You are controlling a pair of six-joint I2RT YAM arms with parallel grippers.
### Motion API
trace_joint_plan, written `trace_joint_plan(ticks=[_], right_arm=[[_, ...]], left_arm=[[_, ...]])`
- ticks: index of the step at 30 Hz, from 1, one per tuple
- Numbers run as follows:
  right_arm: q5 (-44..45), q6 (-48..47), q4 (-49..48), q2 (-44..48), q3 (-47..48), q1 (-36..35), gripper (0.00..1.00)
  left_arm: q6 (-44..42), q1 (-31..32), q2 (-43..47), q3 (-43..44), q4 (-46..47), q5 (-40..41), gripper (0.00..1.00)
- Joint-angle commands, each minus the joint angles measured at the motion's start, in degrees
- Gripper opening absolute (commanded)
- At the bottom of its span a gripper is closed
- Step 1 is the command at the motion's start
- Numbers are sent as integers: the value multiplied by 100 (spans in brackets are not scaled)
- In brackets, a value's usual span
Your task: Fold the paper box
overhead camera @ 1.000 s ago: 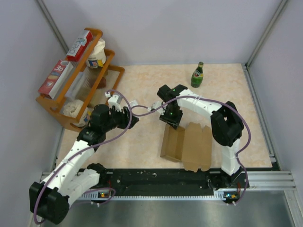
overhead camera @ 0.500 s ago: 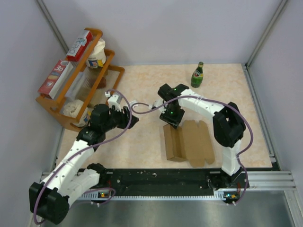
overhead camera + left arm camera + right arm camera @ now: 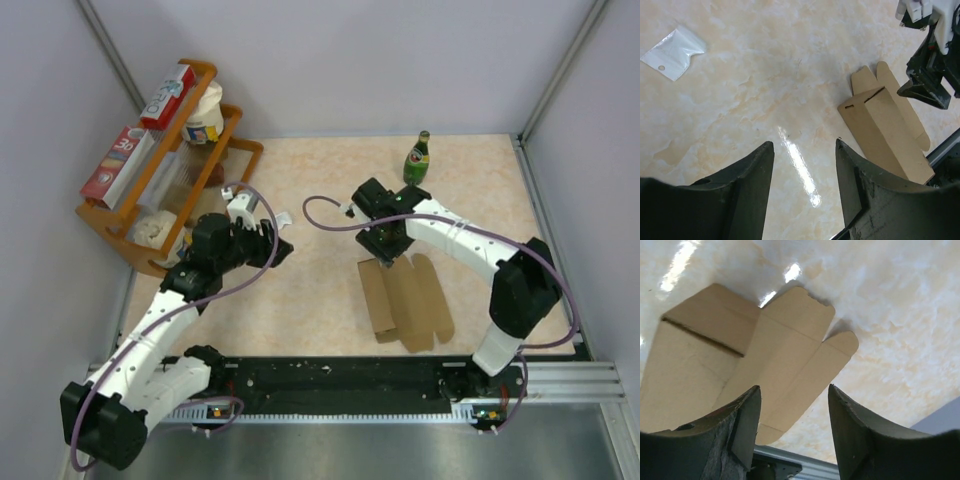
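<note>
Two red-and-white cartons [image 3: 167,96] and a white tub [image 3: 205,121] sat in the orange rack [image 3: 243,146] at the far left; its lower items were too blurred to name. A green bottle [image 3: 417,160] stood by the far edge. The paper box [image 3: 405,300] lay on the surface [image 3: 310,300] right of centre, its near end close to the near edge, with bare room on both sides. It was plain brown and mostly flat, its left side seemingly raised in a ridge, with rounded flaps at the far end. The right tool [image 3: 792,390] hovered over that end, fingers apart and empty. The left tool [image 3: 802,147], likewise spread, hung well left of the box.
</note>
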State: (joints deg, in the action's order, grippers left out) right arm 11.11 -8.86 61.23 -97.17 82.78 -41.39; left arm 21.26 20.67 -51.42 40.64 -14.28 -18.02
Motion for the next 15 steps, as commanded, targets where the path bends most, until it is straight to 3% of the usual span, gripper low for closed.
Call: trace_joint_plan(ticks=[1,6,11,15], right_arm=[[725,1446,-488,496,-393,235,56],[472,2844,-1287,1505,-1385,1130,56],[-661,3575,-2219,2482,-2564,2098,56],[-953,3594,-2423,2676,-2820,2267,56]], left_arm=[[-25,-28,-201,479,13,19,57],[45,7,-746,901,189,-711,57],[-262,25,-1623,1533,-522,139,59],[-148,25,-2415,1981,-550,711,61]])
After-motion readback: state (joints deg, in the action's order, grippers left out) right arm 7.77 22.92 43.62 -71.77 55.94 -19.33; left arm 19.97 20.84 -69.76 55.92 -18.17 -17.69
